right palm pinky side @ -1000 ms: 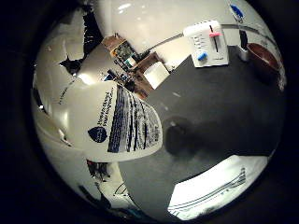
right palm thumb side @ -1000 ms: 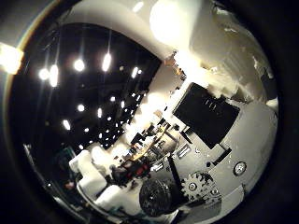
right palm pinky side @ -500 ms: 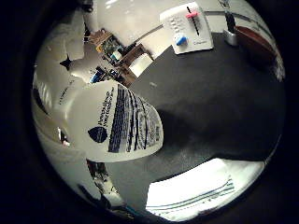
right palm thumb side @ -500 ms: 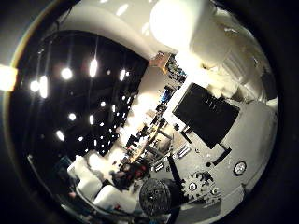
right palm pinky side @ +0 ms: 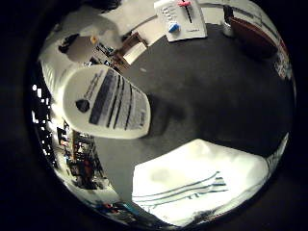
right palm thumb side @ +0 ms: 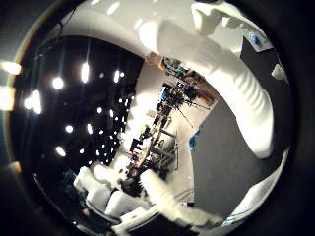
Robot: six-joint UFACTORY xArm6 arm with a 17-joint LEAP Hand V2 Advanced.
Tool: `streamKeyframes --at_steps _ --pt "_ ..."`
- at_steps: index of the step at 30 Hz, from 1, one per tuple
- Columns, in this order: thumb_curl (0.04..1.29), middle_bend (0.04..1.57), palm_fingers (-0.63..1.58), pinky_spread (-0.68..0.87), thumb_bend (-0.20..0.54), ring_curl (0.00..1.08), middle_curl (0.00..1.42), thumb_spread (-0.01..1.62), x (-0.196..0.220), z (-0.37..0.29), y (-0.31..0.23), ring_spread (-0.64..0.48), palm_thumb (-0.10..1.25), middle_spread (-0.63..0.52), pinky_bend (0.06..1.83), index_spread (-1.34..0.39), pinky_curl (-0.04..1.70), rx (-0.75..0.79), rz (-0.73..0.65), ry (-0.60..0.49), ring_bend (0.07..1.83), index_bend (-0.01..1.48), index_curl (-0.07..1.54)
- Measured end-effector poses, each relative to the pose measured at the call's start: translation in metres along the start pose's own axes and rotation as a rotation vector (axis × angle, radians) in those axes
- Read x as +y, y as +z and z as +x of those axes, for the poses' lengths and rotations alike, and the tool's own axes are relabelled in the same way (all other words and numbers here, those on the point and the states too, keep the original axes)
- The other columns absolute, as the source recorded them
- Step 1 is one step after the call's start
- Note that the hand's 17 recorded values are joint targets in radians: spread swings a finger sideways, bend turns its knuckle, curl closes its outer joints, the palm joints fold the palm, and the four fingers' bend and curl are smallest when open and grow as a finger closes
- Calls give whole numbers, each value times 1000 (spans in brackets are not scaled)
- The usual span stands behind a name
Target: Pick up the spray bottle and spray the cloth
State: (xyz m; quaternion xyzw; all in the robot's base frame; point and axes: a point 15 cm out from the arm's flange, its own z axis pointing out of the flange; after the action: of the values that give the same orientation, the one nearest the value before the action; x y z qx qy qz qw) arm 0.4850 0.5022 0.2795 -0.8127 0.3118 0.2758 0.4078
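Holding: the spray bottle [right palm pinky side: 108,103] stands away from the palm, no longer held, its white labelled body filling much of the little finger side view and resting on the dark table [right palm pinky side: 216,91].
Progress: the pick-up looks done, and the bottle appears to be set back down on the table; a shadow of it falls on the table just past its base.
Remaining: only drawing the hand away. No mist or wet patch shows on the cloth, but with the bottle set down again I judge the spraying done.
Cloth: the white cloth [right palm pinky side: 202,180] with thin dark stripes lies flat on the table, below and ahead of the palm, near the bottle's base end but not touching it.
Hand: the hand [right palm thumb side: 231,83] shows in the thumb side view as broad white curved parts sweeping across close to the palm, which I read as fingers opened. Where exactly the fingertips are, and whether they touch anything, is hidden.
Trigger: the bottle's head and trigger cannot be made out with certainty, so whether a finger rests on the trigger I cannot tell.
Beyond: a white box with a red and a blue knob [right palm pinky side: 182,19] stands at the far side of the table, well apart from the hand.
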Motion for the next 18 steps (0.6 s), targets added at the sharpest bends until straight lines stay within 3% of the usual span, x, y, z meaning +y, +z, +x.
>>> streamKeyframes --at_steps 7,18 --pt "414 255 22 623 -34 180 299 938 11 4 -7 290 399 10 798 -360 269 39 -60 -7 384 273 349" --pt "405 180 170 632 -26 190 295 941 26 -4 -69 275 446 -44 646 -440 212 200 -200 -43 235 246 351"
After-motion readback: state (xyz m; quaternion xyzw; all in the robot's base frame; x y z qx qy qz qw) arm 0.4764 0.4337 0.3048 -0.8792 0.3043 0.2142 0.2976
